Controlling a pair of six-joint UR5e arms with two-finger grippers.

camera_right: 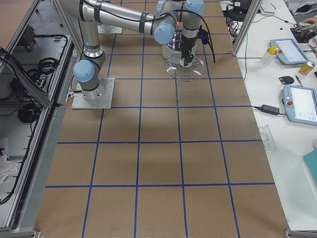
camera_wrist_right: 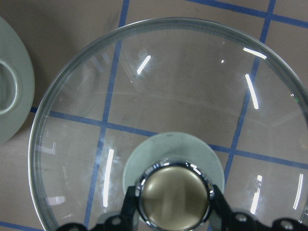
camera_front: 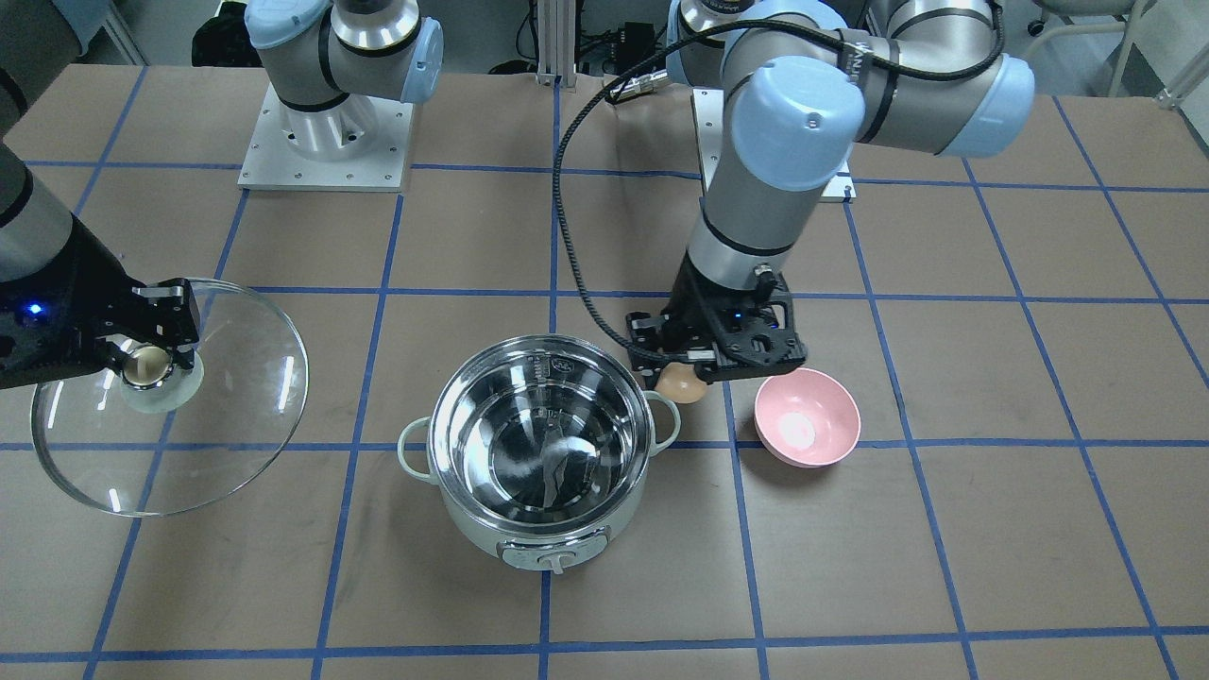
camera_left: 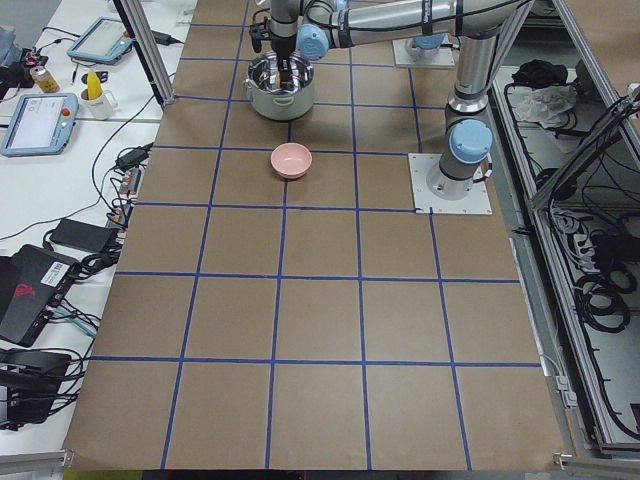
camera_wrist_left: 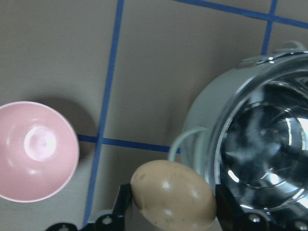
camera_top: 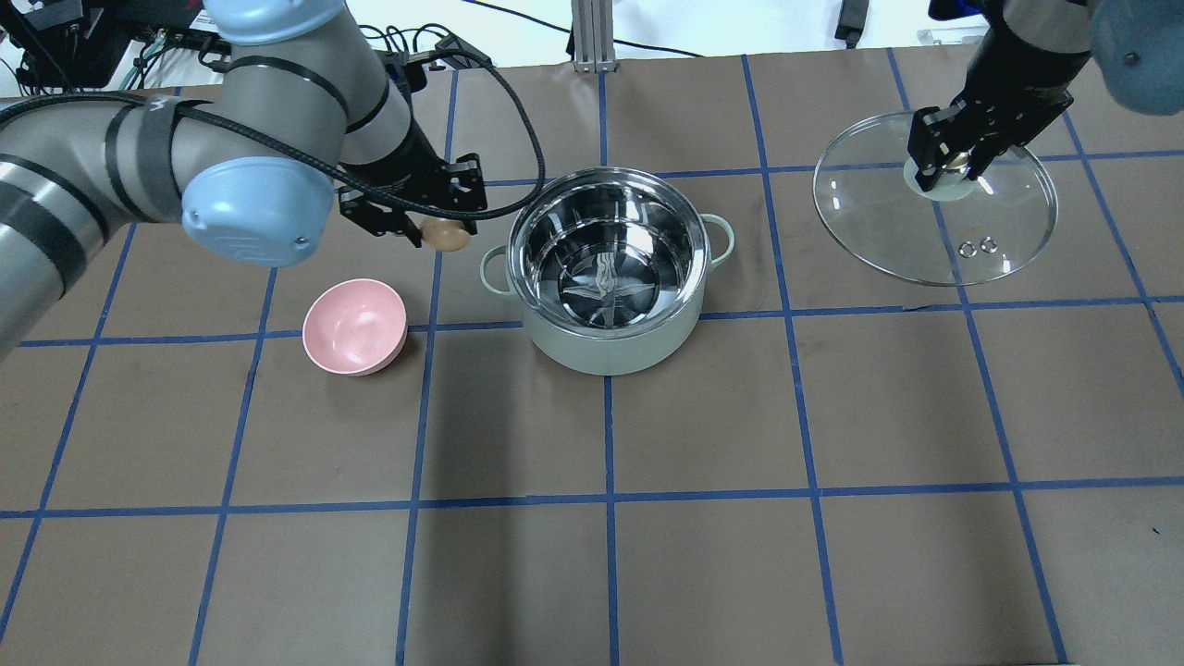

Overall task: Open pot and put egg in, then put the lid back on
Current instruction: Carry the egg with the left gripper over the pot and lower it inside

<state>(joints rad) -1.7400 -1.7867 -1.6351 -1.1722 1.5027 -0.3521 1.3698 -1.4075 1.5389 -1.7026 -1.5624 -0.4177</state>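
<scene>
The mint-green pot [camera_top: 610, 268] stands open mid-table, its steel inside empty; it also shows in the front view [camera_front: 543, 444]. My left gripper [camera_top: 442, 231] is shut on the brown egg [camera_top: 446, 235] and holds it in the air just beside the pot's loop handle [camera_wrist_left: 185, 142], between pot and pink bowl. The egg shows in the left wrist view [camera_wrist_left: 173, 195] and the front view [camera_front: 682, 382]. My right gripper [camera_top: 953, 165] is shut on the beige knob [camera_wrist_right: 174, 196] of the glass lid [camera_top: 934, 211] and holds the lid off to the side, above the table.
A small empty pink bowl [camera_top: 355, 326] sits on the table beside the pot, on my left arm's side. The brown paper table carries a blue tape grid. The arm bases [camera_front: 326, 142] stand at the table's robot side.
</scene>
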